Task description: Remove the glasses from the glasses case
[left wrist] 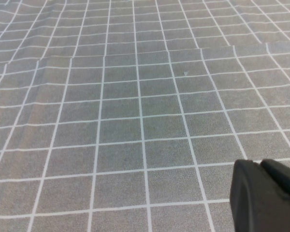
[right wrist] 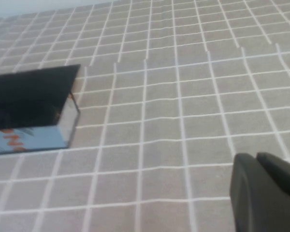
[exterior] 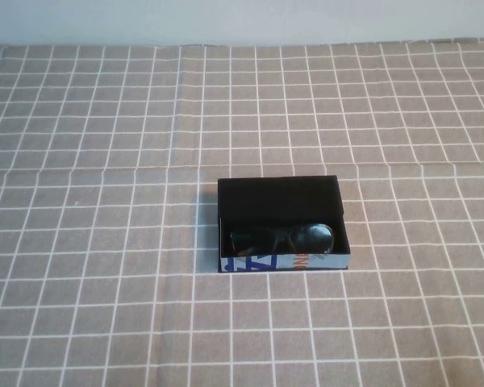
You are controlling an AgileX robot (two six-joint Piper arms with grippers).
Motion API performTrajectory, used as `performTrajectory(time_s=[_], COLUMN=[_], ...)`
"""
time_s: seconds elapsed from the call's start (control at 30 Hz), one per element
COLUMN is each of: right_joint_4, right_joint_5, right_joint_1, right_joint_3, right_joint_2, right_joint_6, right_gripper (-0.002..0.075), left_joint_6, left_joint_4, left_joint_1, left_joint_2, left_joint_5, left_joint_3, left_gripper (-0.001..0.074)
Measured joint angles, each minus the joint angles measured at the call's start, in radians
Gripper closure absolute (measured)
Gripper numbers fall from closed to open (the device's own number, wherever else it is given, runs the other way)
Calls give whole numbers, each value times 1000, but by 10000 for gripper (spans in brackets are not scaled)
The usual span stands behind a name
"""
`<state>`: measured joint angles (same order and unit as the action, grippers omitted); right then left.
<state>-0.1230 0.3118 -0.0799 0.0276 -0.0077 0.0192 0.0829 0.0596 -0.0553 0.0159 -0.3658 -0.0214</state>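
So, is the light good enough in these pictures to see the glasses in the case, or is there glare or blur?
High view: even, soft light; the glasses show faint glare on the lenses inside the dark glasses case. Right wrist view: slightly blurred, the case interior nearly black, the right gripper a dark shape. Left wrist view: only grey checked cloth and the left gripper.

I see soft grey white-gridded cloth (exterior: 105, 242) wrinkling over the bench, glossy dark-lensed black plastic glasses (exterior: 281, 238) in a matt black box (exterior: 278, 193), and matt black gripper plastic (left wrist: 266, 198).

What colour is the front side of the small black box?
Light blue with blue and orange print on the black rectangular glasses case, clearest in the high view.
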Motion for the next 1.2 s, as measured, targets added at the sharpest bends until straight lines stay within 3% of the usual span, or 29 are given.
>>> performTrajectory(time_s=[0.13, 0.37, 0.47, 0.67, 0.93, 1.2], right_joint_4=[-227, -779, -862, -868, -802, -407], right_joint_5=[0, -13, -28, -65, -23, 188], right_joint_1=[0, 0, 0, 0, 0, 0], right_joint_3=[0, 0, 0, 0, -76, -403], right_joint_2=[0, 0, 0, 0, 0, 272], right_joint_6=[0, 0, 0, -9, -264, -373], right_gripper=[743, 743, 743, 743, 743, 743], left_joint_6=[0, 0, 0, 0, 0, 0], left_joint_4=[0, 0, 0, 0, 0, 0], left_joint_1=[0, 0, 0, 0, 0, 0], left_joint_2=[0, 0, 0, 0, 0, 0], left_joint_5=[0, 0, 0, 0, 0, 0], left_joint_3=[0, 0, 0, 0, 0, 0], left_gripper=[740, 740, 740, 740, 740, 740])
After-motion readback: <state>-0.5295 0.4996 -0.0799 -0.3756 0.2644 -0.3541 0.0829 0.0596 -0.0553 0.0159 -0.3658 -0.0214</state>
